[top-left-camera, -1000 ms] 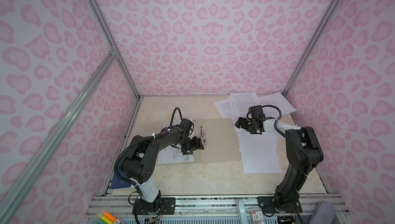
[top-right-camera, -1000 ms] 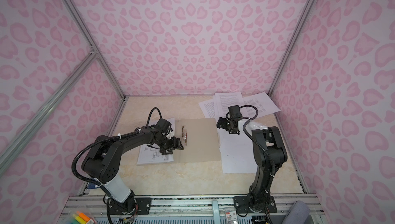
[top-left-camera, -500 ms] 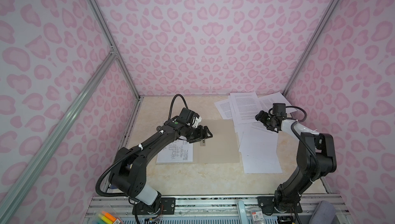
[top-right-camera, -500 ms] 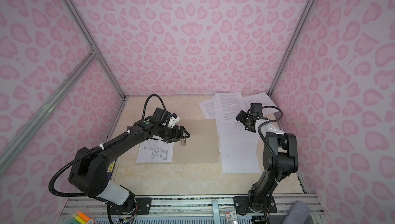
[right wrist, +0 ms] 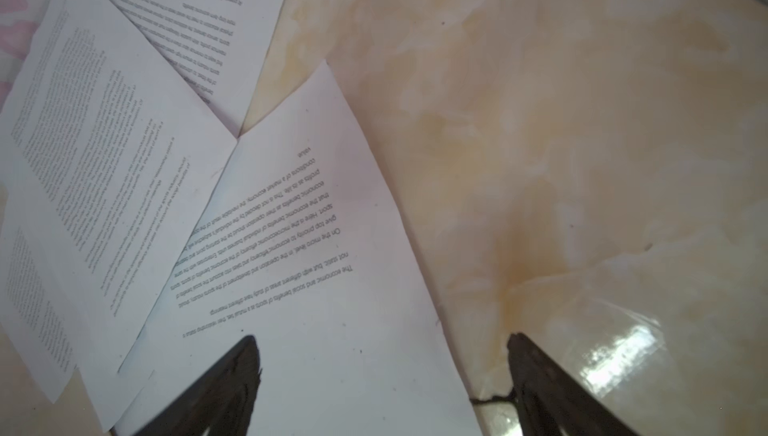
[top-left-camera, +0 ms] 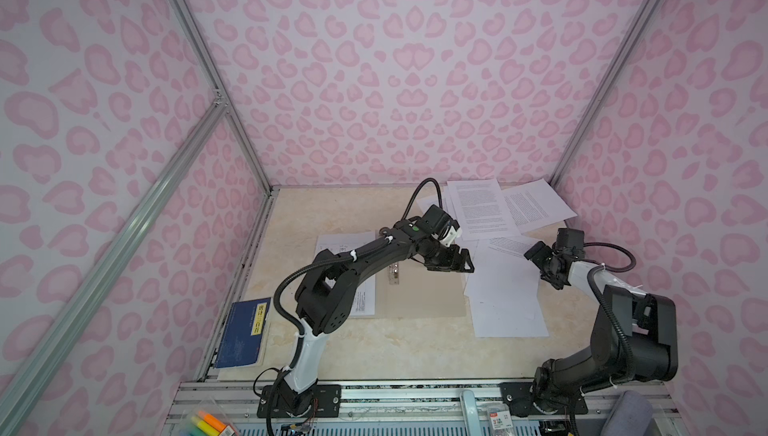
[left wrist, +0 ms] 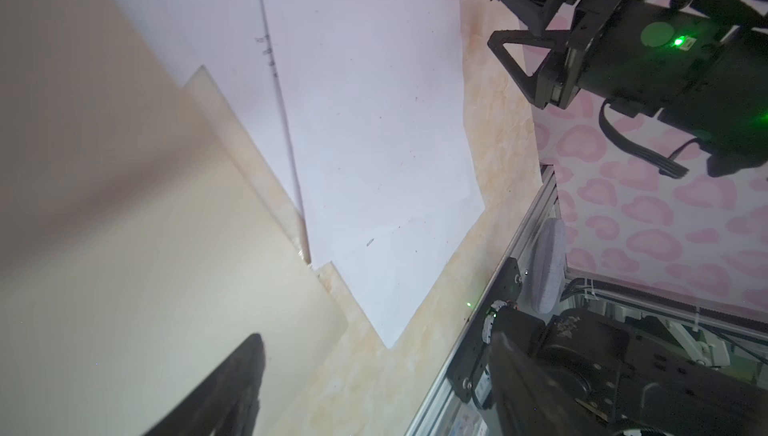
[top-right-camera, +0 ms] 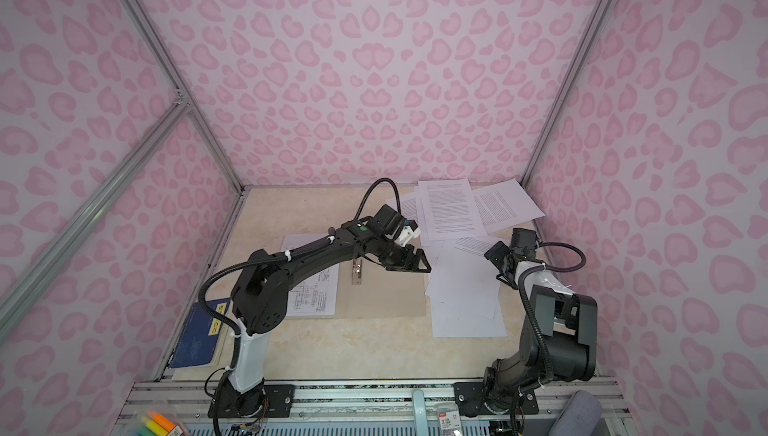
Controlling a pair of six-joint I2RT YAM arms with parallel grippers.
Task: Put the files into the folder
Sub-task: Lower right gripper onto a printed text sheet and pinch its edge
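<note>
Hovering above the right part of the thin flat grey-beige folder (top-left-camera: 424, 294), the left jaws stand wide open and hold nothing. The right jaws are also wide open and empty. They hang over the right edge of the loose white paper sheets (top-left-camera: 505, 301), which lie spread right of centre in both top views, just beside the folder on the pale marbled worktop (top-left-camera: 374, 351). A sheet with line drawings (top-right-camera: 309, 292) lies at the folder's left side.
</note>
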